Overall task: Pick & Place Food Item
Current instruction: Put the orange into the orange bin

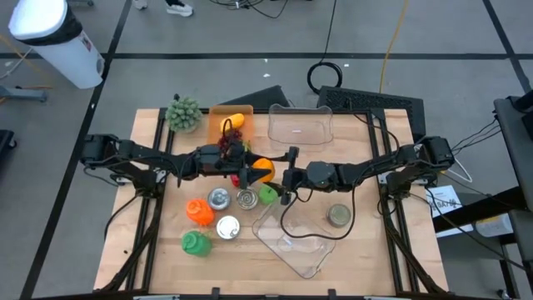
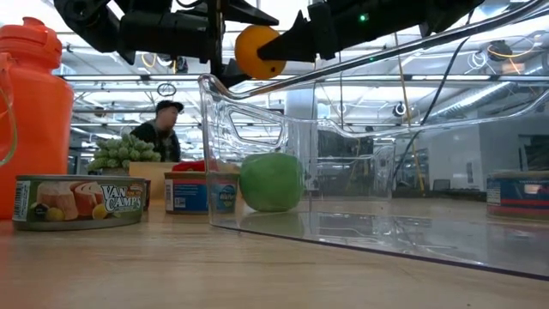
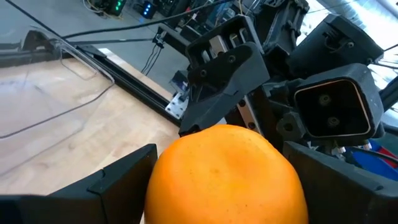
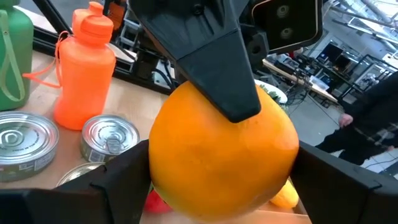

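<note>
Two clear plastic bins sit on the table (image 1: 166,275): one bin (image 1: 300,127) at the far edge, holding nothing visible, and a second bin (image 1: 301,242) near the front, also without visible contents. Beside the far bin, an orange tray (image 1: 218,117) holds a banana (image 1: 236,120) and dark grapes (image 1: 234,133). Above the table centre, the orange (image 1: 263,169) is held aloft between both arms. Left gripper (image 3: 217,180) fingers are spread to the fruit's width and press its sides. Right gripper (image 4: 221,168) fingers likewise flank the orange and touch it. A green apple (image 2: 271,181) rests on the table just beside the near bin, with cans (image 1: 219,198) and an orange bottle (image 1: 198,212) nearby.
</note>
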You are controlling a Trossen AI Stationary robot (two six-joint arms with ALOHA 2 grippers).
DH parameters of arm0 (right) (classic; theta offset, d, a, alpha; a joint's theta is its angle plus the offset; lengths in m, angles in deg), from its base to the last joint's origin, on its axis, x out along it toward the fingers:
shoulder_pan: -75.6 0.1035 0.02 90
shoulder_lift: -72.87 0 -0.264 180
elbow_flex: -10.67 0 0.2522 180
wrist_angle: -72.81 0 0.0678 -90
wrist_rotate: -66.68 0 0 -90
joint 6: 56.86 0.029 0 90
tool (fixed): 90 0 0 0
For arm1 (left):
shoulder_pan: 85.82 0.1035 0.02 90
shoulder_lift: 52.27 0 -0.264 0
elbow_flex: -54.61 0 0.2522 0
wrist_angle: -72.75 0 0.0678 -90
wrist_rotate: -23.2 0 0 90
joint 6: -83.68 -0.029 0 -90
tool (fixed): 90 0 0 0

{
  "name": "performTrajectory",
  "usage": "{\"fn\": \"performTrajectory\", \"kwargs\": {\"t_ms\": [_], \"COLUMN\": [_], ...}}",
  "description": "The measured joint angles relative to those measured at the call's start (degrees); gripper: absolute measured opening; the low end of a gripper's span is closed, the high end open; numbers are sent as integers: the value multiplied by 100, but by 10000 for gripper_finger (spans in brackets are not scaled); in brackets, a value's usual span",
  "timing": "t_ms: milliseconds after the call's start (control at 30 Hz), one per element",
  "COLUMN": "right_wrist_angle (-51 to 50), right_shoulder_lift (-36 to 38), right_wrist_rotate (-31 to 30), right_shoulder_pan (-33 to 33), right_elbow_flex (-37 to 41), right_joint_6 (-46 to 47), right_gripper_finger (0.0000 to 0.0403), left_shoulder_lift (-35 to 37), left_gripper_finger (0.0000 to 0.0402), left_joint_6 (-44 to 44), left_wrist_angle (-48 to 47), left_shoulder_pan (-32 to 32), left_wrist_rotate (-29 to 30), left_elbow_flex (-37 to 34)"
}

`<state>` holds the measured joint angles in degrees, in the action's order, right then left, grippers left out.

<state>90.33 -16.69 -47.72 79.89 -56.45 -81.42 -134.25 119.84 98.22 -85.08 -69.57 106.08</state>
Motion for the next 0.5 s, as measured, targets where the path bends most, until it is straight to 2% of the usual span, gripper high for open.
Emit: {"fn": "performTrajectory", "kwargs": {"t_ms": [133,267,500], "right_wrist_angle": [-107,-202,-290], "right_shoulder_lift": [3,7,16], "right_wrist_rotate": [185,470,555], "right_shoulder_pan": [-6,-13,2], "right_elbow_flex": [0,0,-4], "right_joint_6": [-35,-11,275], "right_gripper_finger": [329,342,354], "left_shoulder_lift": [-2,-5,221], "left_gripper_finger": [309,308,308], "left_joint_6": [-48,-18,-209], "left_wrist_angle": [-51,-57,-100], "left_shoulder_pan": [-2,36,194], "left_wrist_rotate": [-16,-49,-168], "left_elbow_flex": [0,-7,-11]}}
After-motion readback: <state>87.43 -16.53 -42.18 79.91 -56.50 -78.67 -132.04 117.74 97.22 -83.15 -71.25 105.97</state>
